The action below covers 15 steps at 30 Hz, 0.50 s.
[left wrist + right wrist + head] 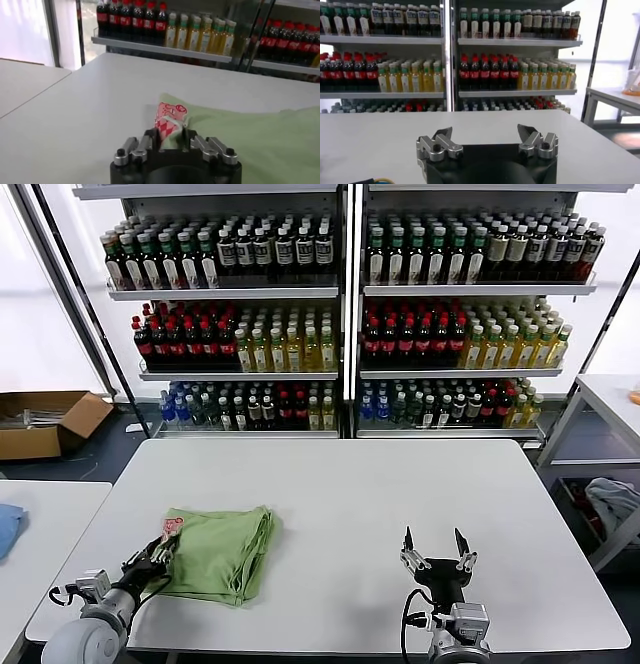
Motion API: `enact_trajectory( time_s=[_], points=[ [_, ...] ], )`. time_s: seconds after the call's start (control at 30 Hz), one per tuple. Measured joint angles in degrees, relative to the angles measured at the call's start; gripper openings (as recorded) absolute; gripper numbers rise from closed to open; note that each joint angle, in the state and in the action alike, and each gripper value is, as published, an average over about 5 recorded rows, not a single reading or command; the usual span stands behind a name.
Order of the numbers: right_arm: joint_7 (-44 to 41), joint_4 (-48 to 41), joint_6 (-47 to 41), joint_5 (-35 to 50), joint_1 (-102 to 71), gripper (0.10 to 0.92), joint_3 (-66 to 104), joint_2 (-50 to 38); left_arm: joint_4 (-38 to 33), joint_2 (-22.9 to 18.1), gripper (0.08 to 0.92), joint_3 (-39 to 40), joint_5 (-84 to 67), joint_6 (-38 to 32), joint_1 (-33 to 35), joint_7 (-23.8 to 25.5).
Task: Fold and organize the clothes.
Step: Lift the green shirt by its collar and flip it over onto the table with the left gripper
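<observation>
A light green polo shirt [222, 552] lies folded on the white table [350, 494], toward its left side and close to the near edge. In the head view the left gripper [160, 556] sits at the shirt's left edge, where a small patch of red-and-white print shows, but from there it is hard to tell how the fingers meet the cloth. The left wrist view settles it: the fingers [150, 141] are closing on the shirt [260, 145], around a raised fold that bears the red-and-white graphic [169, 120], which stands up between them. That view also shows the green fabric spreading away across the tabletop to one side.

The right gripper [437, 550] hovers over bare tabletop near the near edge, right of centre and well apart from the shirt. Its jaws stand wide open with nothing between them, which the right wrist view [487, 136] confirms; that view shows no shirt at all, only the table surface and the bottle shelves [450, 94] behind it.

The head view alone shows a cardboard box [45, 422] on the floor beyond the table's far left corner.
</observation>
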Motion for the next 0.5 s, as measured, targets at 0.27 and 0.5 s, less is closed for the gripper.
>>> enact_trajectory(
  time_s=[0.27, 0.5],
  points=[
    [-0.1, 0.0, 0.1, 0.0, -0.2, 0.823, 0.2, -0.2, 0.6, 0.0, 0.144, -0.1, 1.1, -0.6, 0.2, 0.5],
    [-0.1, 0.2, 0.1, -0.1, -0.2, 0.823, 0.2, -0.2, 0.6, 0.2, 0.108, -0.6, 0.8, -1.2, 0.0, 0.7]
  ],
)
